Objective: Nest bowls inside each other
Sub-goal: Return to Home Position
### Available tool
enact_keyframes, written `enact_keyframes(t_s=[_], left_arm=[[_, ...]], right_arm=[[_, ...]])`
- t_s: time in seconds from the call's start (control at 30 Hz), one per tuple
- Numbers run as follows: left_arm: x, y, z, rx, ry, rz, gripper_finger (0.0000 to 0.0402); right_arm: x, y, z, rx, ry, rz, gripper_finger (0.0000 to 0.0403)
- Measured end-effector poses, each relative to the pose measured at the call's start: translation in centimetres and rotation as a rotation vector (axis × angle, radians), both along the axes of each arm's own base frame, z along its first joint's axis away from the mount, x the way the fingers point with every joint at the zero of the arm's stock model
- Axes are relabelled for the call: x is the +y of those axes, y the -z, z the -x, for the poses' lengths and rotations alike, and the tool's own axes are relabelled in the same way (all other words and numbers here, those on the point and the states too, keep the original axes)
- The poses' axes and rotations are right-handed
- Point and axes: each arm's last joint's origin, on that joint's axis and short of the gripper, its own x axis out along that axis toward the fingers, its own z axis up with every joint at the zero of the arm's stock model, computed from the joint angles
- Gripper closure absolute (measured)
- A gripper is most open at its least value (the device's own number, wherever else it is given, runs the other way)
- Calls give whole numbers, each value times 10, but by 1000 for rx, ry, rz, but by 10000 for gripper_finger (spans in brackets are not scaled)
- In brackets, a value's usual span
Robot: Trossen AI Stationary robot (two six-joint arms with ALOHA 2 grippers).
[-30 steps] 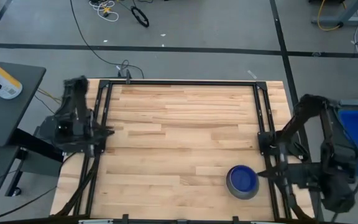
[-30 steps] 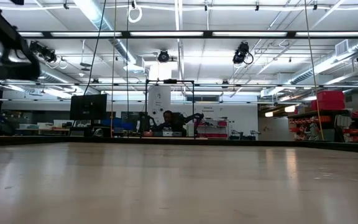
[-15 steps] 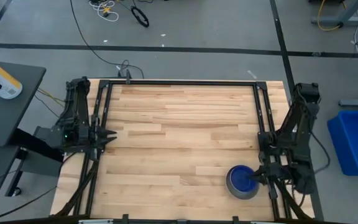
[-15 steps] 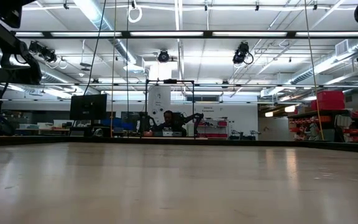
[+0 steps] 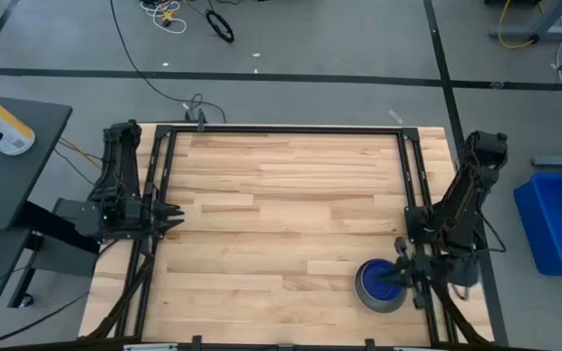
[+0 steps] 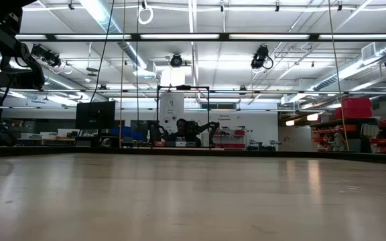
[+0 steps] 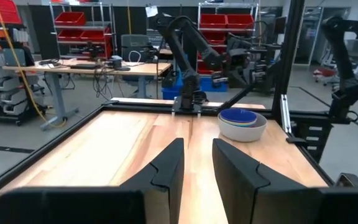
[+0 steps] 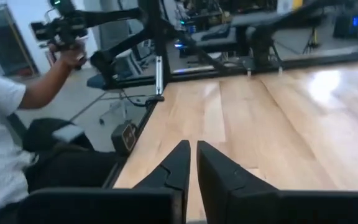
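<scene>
The bowls (image 5: 377, 284) are nested on the bench (image 5: 281, 195) by the nearly closed right end effector (image 5: 396, 275); the left end effector (image 5: 172, 210) is held parted.

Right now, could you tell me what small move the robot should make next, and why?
Probably draw the right gripper back toward its rail: the bowls sit nested, dark blue on top, that gripper hangs at their rim, and the left gripper is parked aside.

Inner bowls mostly hidden under dark blue bowl (image 5: 374, 281)
</scene>
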Motion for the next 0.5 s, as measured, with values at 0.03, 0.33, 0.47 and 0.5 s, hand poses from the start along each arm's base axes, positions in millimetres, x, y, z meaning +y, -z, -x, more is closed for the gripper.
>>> enact_keyframes(t_s=[0.03,0.33,0.47,0.5], left_arm=[[0,0,0,1,5,0,311],[0,0,0,1,6,1,311],[0,0,0,0,0,1,311],[0,0,0,0,-1,1,311]], right_arm=[[-2,0,-7,17,-5,-21,374],[-45,-1,-87,55,-170,69,393],[-65,-18,-87,-39,-120,207,393],[-70,-22,-84,-44,-93,232,393]])
